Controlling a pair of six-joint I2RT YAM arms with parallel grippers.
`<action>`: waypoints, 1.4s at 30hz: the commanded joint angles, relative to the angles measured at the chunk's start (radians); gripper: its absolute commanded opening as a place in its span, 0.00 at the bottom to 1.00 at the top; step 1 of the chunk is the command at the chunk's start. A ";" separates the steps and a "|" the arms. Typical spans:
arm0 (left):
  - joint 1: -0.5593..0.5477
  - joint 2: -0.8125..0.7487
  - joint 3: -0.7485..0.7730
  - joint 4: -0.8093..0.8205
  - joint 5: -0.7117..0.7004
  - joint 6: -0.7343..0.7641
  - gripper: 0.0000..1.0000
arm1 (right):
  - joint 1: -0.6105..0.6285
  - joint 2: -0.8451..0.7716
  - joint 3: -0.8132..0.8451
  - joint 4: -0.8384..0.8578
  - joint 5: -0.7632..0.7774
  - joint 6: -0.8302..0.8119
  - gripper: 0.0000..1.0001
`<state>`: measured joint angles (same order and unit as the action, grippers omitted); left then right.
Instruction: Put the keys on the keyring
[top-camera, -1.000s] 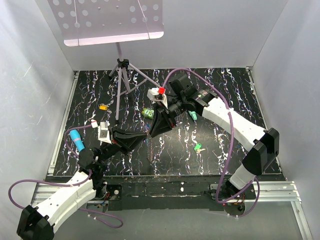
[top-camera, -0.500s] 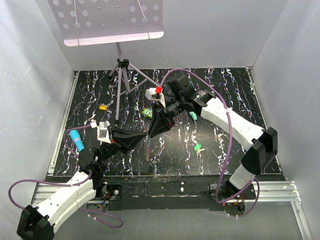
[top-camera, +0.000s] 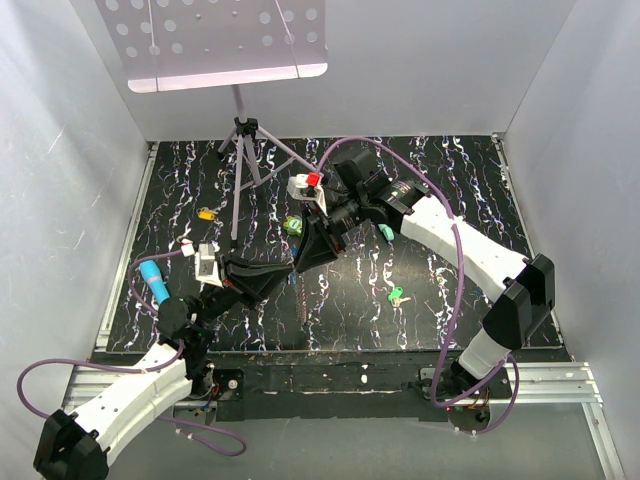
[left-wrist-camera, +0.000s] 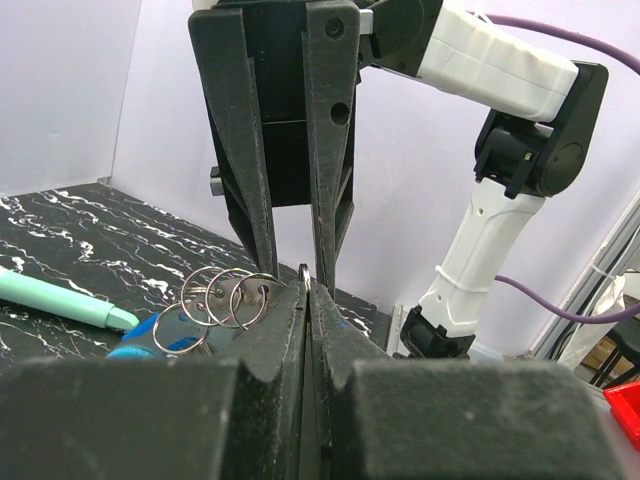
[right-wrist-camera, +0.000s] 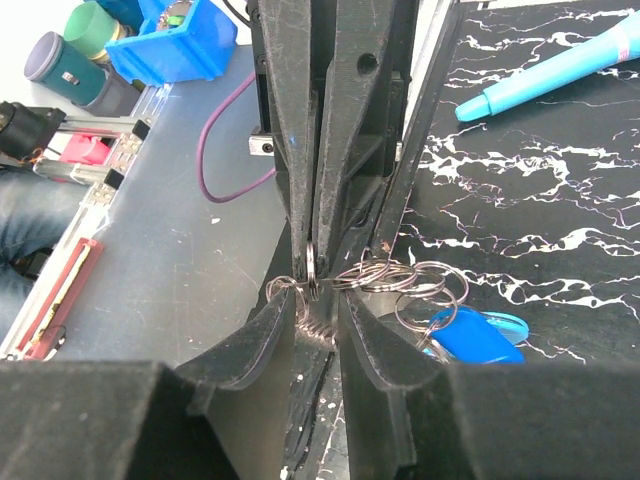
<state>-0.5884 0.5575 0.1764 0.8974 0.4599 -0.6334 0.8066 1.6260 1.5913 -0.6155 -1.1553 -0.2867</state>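
The keyring hangs as a thin chain (top-camera: 300, 292) between the two grippers above the middle of the table. My left gripper (top-camera: 292, 269) (left-wrist-camera: 304, 290) is shut on one metal ring (left-wrist-camera: 304, 272). More rings (left-wrist-camera: 225, 297) and the blue clasp (left-wrist-camera: 150, 335) (right-wrist-camera: 470, 335) hang beside it. My right gripper (top-camera: 303, 261) (right-wrist-camera: 318, 315) meets it tip to tip, jaws slightly apart around the ring (right-wrist-camera: 312, 268) and chain coil. The light green key (top-camera: 397, 296) lies on the table at the right. The yellow-orange key (top-camera: 206, 213) lies at the left.
A music stand's tripod (top-camera: 245, 150) stands at the back centre. A bright-green square object (top-camera: 293, 226) and a teal stick (top-camera: 385, 231) lie near the right arm. A cyan marker (top-camera: 152, 278) lies by the left edge.
The right gripper has shifted slightly left and closer onto the left gripper's tip. The chain now hangs below the two tips. The keys on the table have not moved.
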 joint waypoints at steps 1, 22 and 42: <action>-0.002 -0.014 0.003 0.031 -0.004 -0.002 0.00 | 0.006 -0.002 0.007 0.045 0.014 0.015 0.32; -0.002 -0.033 0.020 -0.099 0.000 0.004 0.00 | 0.011 -0.015 0.007 -0.015 -0.037 -0.040 0.01; -0.002 -0.101 0.403 -1.041 0.126 0.342 0.53 | 0.009 0.141 0.452 -0.852 0.419 -0.463 0.01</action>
<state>-0.5884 0.4015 0.4789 0.1440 0.5377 -0.4435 0.8120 1.7325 1.9007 -1.1805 -0.8391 -0.6121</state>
